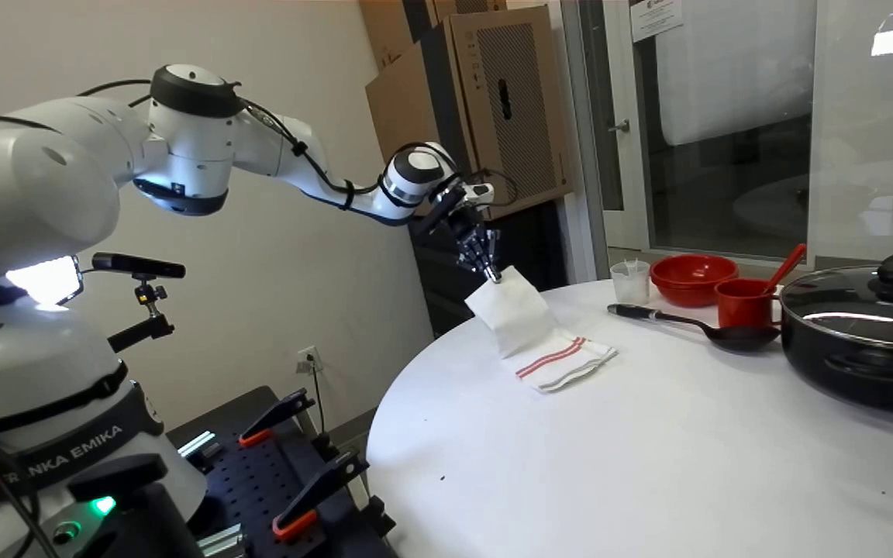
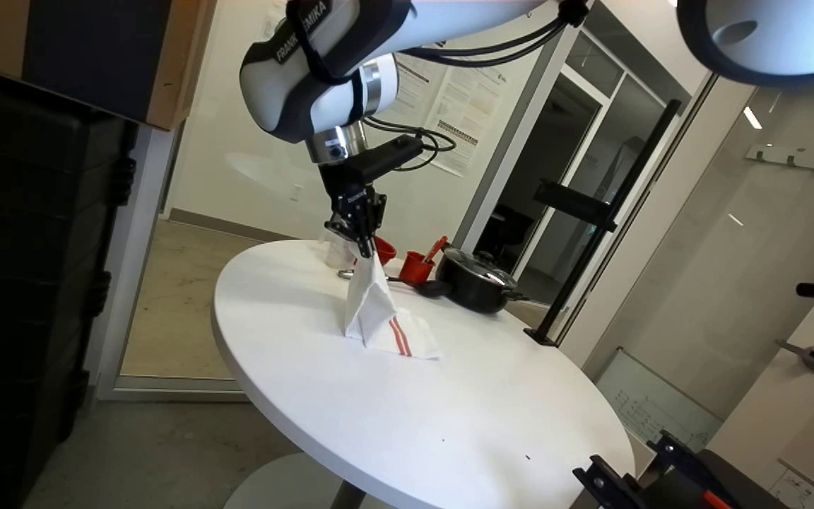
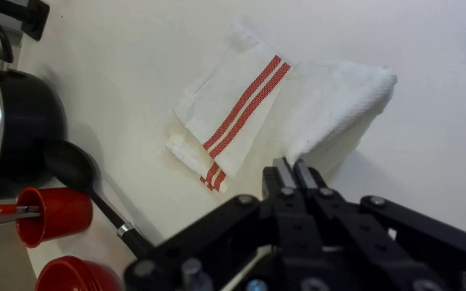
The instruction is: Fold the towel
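Observation:
The white towel with red stripes shows in both exterior views and in the wrist view. My gripper is shut on one end of the towel and holds it up above the table, pointing down. It also shows in an exterior view and in the wrist view. The lifted part hangs like a tent below the fingertips. The striped part lies on the table, with a folded layer and a corner sticking out beneath it. Two red stripes show near its edge in an exterior view. The pinched bit is partly hidden between the fingers.
On the round white table stand a black lidded pot, a red cup with a red-handled utensil, red bowls and a clear cup. A black ladle lies between the towel and them.

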{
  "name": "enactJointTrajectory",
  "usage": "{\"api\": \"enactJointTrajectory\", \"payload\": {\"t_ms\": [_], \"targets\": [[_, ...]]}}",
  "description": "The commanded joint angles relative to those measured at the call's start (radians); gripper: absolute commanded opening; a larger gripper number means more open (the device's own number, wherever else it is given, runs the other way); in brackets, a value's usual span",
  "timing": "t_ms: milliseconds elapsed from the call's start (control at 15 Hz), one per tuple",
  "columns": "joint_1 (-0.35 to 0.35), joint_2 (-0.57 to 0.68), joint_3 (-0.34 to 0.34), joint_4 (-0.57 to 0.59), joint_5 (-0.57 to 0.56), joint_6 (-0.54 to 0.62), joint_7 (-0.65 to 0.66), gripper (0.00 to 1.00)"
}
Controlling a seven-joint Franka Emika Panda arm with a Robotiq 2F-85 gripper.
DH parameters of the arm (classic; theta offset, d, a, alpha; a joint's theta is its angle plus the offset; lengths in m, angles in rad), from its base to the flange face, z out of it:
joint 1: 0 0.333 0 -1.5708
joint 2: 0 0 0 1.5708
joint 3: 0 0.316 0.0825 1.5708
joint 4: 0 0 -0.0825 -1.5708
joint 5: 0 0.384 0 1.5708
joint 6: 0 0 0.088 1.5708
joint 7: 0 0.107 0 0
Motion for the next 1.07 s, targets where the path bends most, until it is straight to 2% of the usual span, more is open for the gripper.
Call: {"api": "enactJointTrajectory", "payload": {"t_ms": [0, 267, 467, 667, 1000], "targets": [[0.035, 0.001, -0.003, 0.007, -0.004, 0.012, 0.018, 0.01], [0.045, 0.009, -0.003, 0.008, 0.004, 0.015, 0.009, 0.01], [0.011, 0.022, -0.011, -0.009, -0.011, -0.004, -0.056, 0.01], [-0.071, 0.022, -0.012, -0.01, -0.007, -0.028, -0.111, 0.01], [-0.259, 0.005, 0.006, 0.06, -0.025, -0.151, -0.191, 0.01]]}}
